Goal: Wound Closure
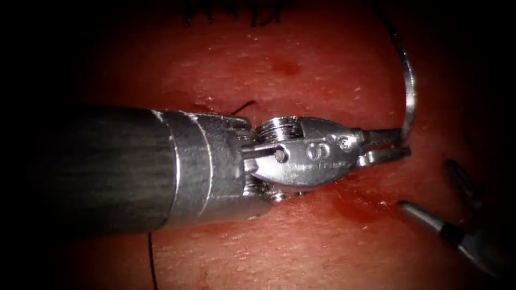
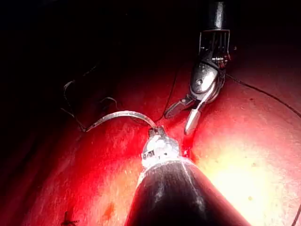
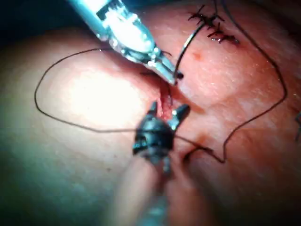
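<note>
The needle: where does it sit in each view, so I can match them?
Endoscope view: the needle arcs up from the left tool, whose jaws hold one end, clear of the tissue.
Left wrist view: the needle curves away from the same tool.
Right wrist view: the needle rises from the left tool.
Shared landmark: the open right tool, which holds nothing.

needle [image 1: 410,96] tip in shadow, right claw [image 1: 457,201] dim

Darkness surrounds the scene on all sides, with a strong light falling on its middle.
</note>
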